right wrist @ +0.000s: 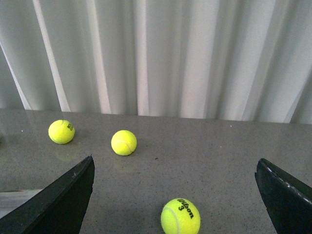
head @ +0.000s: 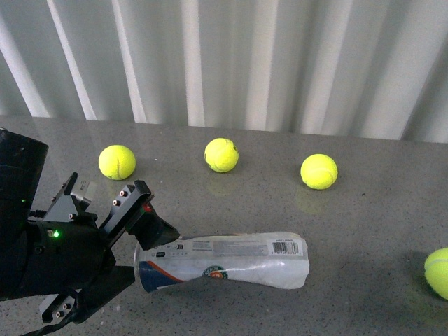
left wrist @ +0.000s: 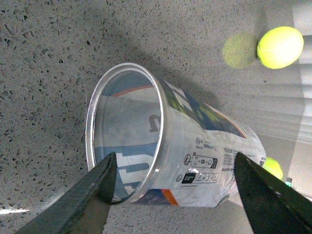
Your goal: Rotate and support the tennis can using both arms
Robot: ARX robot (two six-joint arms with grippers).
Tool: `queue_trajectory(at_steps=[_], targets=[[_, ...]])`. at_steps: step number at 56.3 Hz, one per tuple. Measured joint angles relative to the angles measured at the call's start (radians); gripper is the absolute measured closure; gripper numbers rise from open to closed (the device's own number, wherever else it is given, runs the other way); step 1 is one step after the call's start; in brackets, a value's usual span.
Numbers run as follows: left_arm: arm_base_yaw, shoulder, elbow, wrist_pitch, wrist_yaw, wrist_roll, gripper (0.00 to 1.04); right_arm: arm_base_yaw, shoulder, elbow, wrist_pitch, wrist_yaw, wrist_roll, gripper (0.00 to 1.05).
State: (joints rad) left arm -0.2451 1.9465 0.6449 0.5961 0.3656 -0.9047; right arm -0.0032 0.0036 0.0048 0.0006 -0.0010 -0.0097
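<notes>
The tennis can (head: 224,260) lies on its side on the grey table, open rim toward my left arm. In the left wrist view the can (left wrist: 204,146) shows its open mouth and printed label. My left gripper (head: 133,266) is open at that rim end. Its fingers (left wrist: 97,190) stand on either side of the can, a little apart from it, and the left gripper (left wrist: 175,163) is empty. My right gripper (right wrist: 174,161) is open and empty above the table. It is out of the front view.
Three tennis balls (head: 117,162), (head: 221,155), (head: 319,171) lie in a row behind the can, and another (head: 437,273) at the right edge. A ball marked Wilson 3 (right wrist: 180,216) lies between the right fingers. A white curtain (head: 245,56) backs the table.
</notes>
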Motion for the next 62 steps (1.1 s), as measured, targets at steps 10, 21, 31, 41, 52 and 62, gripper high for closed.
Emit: queue_trajectory(at_steps=[10,21,31,41,52,62], targets=[[0.006,0.013,-0.012,0.039,-0.005,-0.050,0.59,0.000,0.000,0.000,0.000,0.000,0.000,0.07],[0.010,0.011,-0.020,0.075,-0.002,-0.103,0.91,0.000,0.000,0.000,0.000,0.000,0.000,0.07],[0.010,-0.031,-0.020,0.066,0.009,-0.129,1.00,0.000,0.000,0.000,0.000,0.000,0.000,0.07],[0.028,-0.133,-0.013,-0.053,0.012,-0.101,1.00,0.000,0.000,0.000,0.000,0.000,0.000,0.07],[0.005,-0.364,0.109,-0.356,0.023,0.149,1.01,0.000,0.000,0.000,0.000,0.000,0.000,0.07],[-0.092,-0.531,0.443,-0.836,0.009,0.613,1.01,0.000,0.000,0.000,0.000,0.000,0.000,0.07]])
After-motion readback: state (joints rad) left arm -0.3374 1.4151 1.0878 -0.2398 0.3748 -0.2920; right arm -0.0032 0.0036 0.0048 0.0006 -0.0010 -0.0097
